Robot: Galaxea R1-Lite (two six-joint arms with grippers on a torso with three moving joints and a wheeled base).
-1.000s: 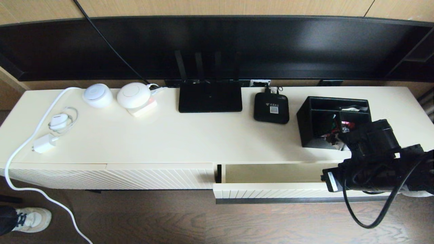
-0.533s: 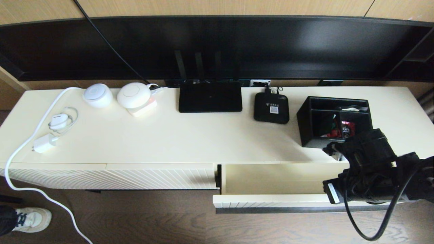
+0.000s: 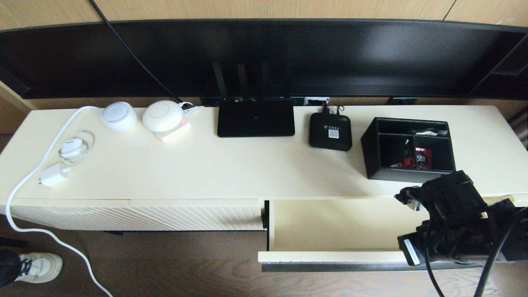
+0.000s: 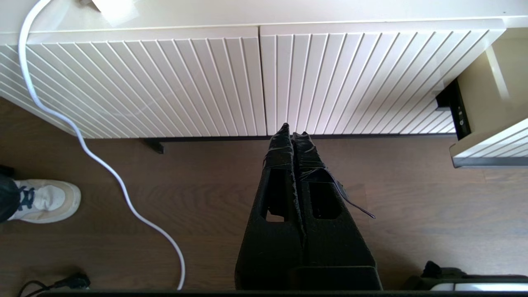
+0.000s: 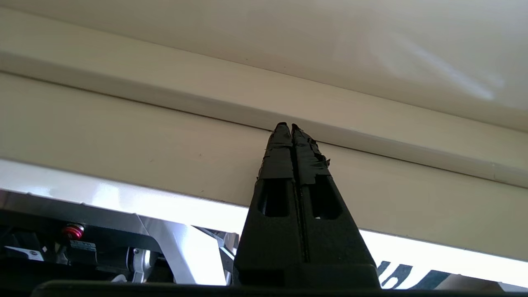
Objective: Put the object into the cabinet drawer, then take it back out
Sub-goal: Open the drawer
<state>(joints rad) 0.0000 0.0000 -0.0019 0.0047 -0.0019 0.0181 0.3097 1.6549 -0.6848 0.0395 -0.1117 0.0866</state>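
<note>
The object, a black open-top organizer box with red and white small items inside, stands on the cabinet top at the right. Just in front of and below it, the cabinet drawer is pulled out, its plain cream interior showing and bare. My right arm reaches over the drawer's right end. In the right wrist view the right gripper is shut on nothing, its tips against a cream drawer surface. My left gripper is shut and hangs over the wooden floor before the closed ribbed front panels.
On the cabinet top stand a flat black router, a small black set-top box, two white round devices, and a white charger with cable. A large dark TV runs behind. A person's shoe is at the floor's left.
The drawer has slid out toward me, from a narrow opening to a wider one. My right arm has drawn back with it, uncovering the organizer box.
</note>
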